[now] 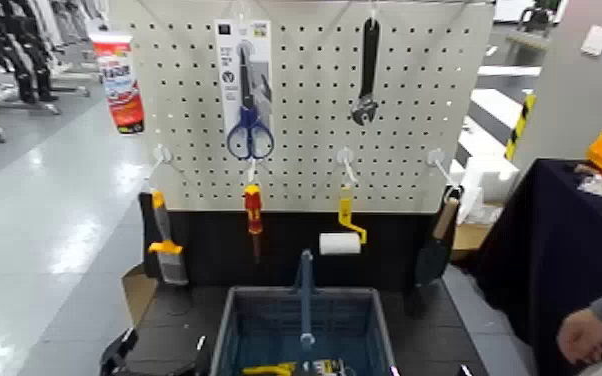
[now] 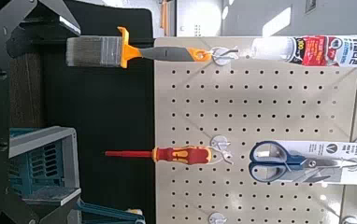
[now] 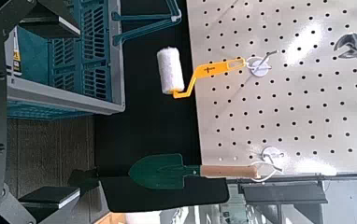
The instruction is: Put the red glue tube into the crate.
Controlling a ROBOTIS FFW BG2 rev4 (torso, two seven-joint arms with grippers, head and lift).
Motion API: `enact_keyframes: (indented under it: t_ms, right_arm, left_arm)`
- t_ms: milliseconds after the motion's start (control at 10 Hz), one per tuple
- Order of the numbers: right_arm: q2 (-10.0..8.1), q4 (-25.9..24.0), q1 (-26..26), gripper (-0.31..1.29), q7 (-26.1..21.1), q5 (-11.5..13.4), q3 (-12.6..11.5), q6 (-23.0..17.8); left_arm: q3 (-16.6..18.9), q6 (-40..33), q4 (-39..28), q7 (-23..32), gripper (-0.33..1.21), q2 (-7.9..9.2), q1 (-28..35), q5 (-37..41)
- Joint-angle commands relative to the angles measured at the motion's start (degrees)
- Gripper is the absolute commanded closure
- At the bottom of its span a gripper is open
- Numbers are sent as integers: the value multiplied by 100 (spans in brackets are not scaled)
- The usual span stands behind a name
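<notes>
- Target: the flat red-and-white printed glue tube is at the upper left corner of the pale perforated pegboard. It appears hung there for display; I cannot make out its hook.
- Destination: the blue-grey slotted plastic crate stands on the dark tabletop, centred below the board. I judge this position lets either arm reach it.
- Crate handle: upright, crossing the middle of the opening. I would release to one side of it. Yellow-handled items already lie inside.
- Left gripper: open, holding nothing, low beside the crate. This is my working choice, as the tube hangs on its side.
- Right gripper: open and empty, low on the crate's other side. I would leave it parked.
- Neighbouring stock: the orange-and-grey paintbrush hangs below the tube; the blue-handled scissors on a white card hang beside it. Each has its own place, apparently so one item can be lifted without disturbing another.
- Next step, in my judgement: raise the left gripper clear of the brush, align with the tube body and close gently.
- Caution: a soft tube may fold or swing when squeezed. Draw it clear of the board before lowering.
</notes>
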Motion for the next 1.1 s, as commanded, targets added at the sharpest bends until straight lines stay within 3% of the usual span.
enact_keyframes:
  t_ms: [100,700,1100]
  right_arm:
    - [18,26,-12,12,16,0,0,0]
    - [18,9,-12,13,34,0,-9,26]
    - [26,9,-30,13,42,-44,0,44]
  left_arm:
    - [0,17,16,-3,11,-79,-23,0]
    - [123,175,-36,-266,11,-18,-207,176]
    - [474,993,-291,-855,11,53,-682,572]
